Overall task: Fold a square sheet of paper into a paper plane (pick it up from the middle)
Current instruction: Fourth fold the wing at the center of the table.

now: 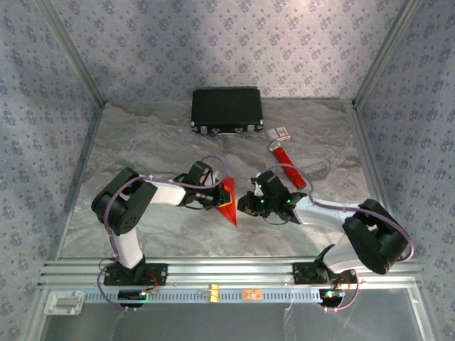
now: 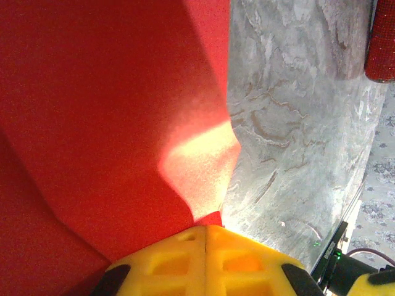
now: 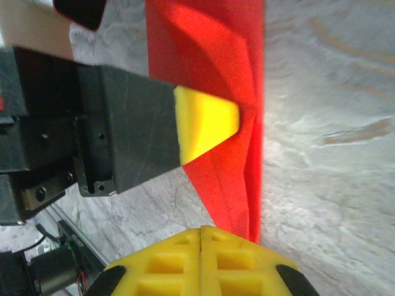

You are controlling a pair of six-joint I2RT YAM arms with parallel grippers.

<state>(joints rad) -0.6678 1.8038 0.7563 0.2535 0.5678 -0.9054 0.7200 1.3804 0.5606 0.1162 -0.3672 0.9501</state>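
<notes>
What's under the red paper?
Grey marbled table shows beside the red paper. The bit right beneath the paper is covered, so I can't tell what's there.

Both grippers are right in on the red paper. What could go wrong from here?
1. The left gripper is shut on a creased part of the red paper. A sideways pull could tear it or add a stray crease.
2. The right gripper is shut, with its tips at the paper's edge and close to the left gripper's fingertip. The two may collide if either advances.
</notes>
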